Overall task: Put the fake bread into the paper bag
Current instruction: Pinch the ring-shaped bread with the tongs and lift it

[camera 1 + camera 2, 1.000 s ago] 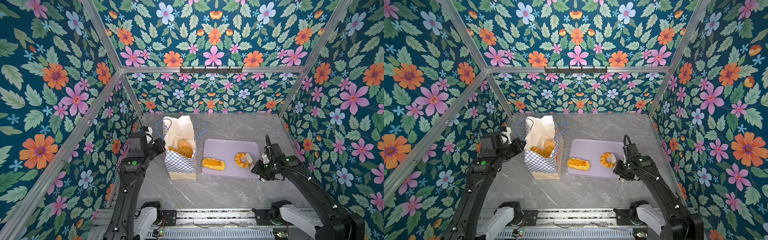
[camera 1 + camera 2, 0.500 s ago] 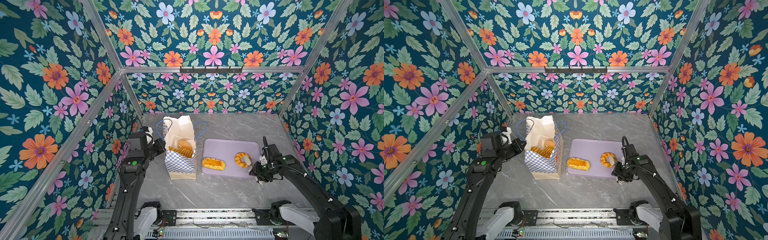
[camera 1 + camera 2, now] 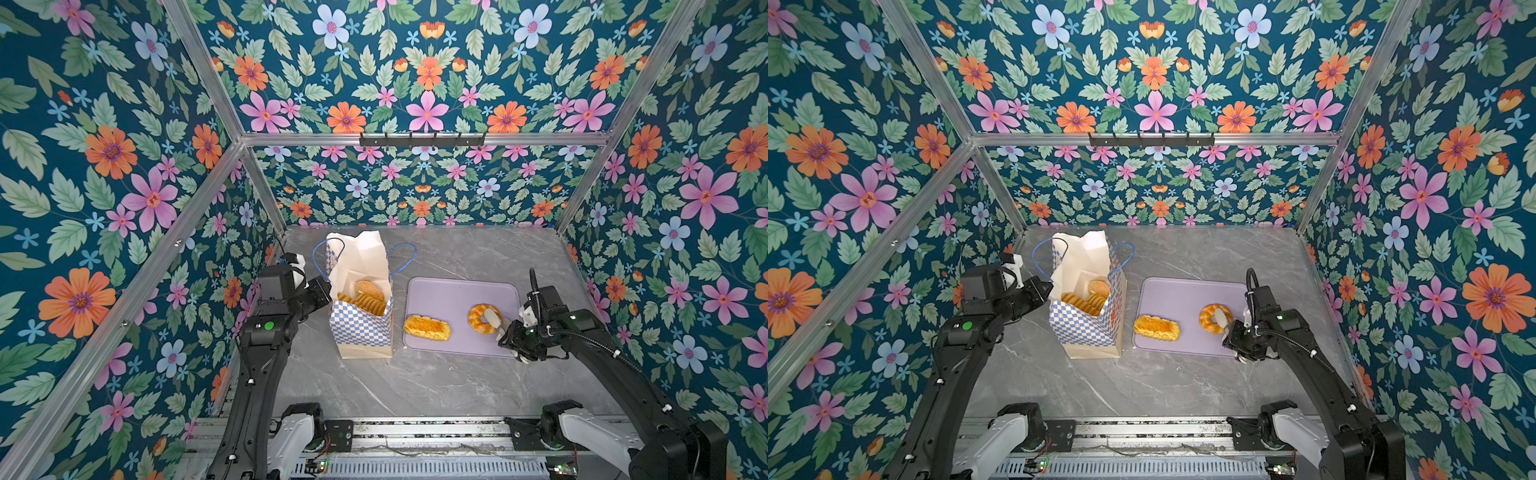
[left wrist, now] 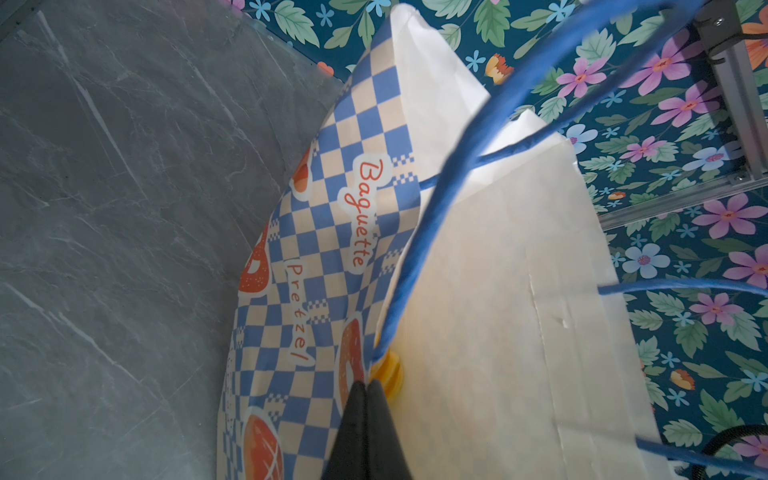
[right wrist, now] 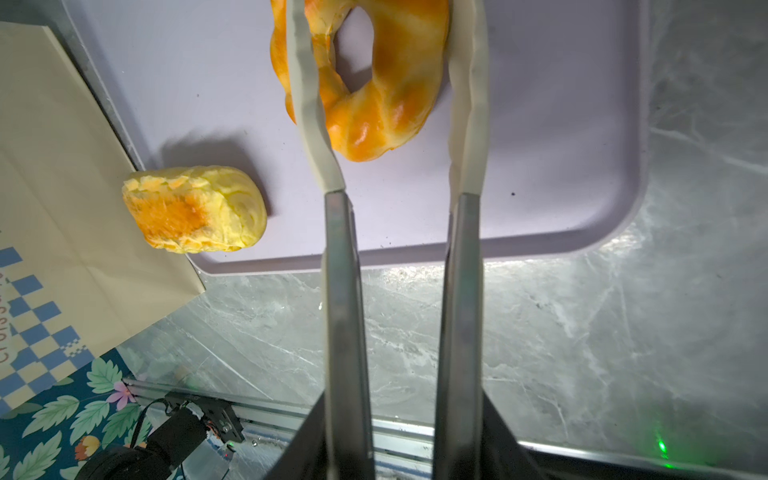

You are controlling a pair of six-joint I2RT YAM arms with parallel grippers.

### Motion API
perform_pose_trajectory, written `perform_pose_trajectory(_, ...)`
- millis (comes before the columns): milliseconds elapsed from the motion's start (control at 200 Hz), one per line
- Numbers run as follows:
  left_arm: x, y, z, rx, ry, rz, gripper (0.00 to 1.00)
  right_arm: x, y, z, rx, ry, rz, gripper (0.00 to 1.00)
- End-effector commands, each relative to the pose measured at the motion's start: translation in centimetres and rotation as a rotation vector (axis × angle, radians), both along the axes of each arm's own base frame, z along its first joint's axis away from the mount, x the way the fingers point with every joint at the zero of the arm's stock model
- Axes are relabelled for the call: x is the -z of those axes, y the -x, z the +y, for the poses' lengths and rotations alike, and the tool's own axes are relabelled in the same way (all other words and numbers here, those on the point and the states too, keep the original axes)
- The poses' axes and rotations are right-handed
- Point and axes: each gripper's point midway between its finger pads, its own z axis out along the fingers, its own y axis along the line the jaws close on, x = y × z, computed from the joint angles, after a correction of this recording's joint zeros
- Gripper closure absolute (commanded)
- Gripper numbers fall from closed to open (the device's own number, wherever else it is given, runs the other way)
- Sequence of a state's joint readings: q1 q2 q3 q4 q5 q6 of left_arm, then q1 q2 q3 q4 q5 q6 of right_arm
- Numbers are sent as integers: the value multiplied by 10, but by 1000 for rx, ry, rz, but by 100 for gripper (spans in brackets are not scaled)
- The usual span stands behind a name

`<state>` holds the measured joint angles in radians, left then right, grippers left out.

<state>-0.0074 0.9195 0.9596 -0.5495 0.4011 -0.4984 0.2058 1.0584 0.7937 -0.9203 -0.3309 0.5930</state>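
Note:
The paper bag [image 3: 360, 332] [image 3: 1086, 330] stands open left of the tray. Several pieces of fake bread [image 3: 365, 297] lie inside it. My left gripper [image 4: 368, 384] [image 3: 326, 291] is shut on the bag's rim where a blue cord handle [image 4: 419, 257] enters. A ring-shaped bread [image 3: 474, 319] [image 5: 374, 124] and a flaky oblong loaf [image 3: 427, 327] [image 5: 195, 210] lie on the lilac tray [image 3: 457, 291]. My right gripper [image 5: 386, 16] [image 3: 496, 326] has its long white-tipped fingers [image 5: 307, 104] part open above the ring, not yet closed on it. The ring rests on the tray.
The grey marble table [image 3: 415, 386] is boxed in by floral walls on three sides. A metal rail [image 3: 415, 428] with the arm bases runs along the front edge. The tray's near edge [image 5: 415, 249] lies just under the right gripper's metal arms.
My right gripper has slid left over the ring bread and its fingers have drawn in slightly. The left gripper, bag and loaf have not moved.

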Motion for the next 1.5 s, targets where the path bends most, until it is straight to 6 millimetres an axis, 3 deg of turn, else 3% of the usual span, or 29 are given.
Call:
perform_pose_trajectory(0, -1, -2, 0, -2, 6, -3, 95, 2, 4, 1, -18, -1, 26, 58)
perform_pose_trajectory(335, 0, -3, -1, 1, 6, -1, 95, 11, 2, 3, -27, -3, 64, 60)
perform_pose_trajectory(745, 1, -3, -1, 1, 4, 2, 95, 6, 2, -1, -9, 12, 42, 71)
perform_pose_trajectory(1220, -3, -4, 0, -3, 4, -6, 91, -26, -8, -5, 21, 20, -72, 73)
perform_pose_trajectory(1495, -6, -2, 2, -9, -4, -6, 82, -45, -14, -1, 26, -14, -124, 74)
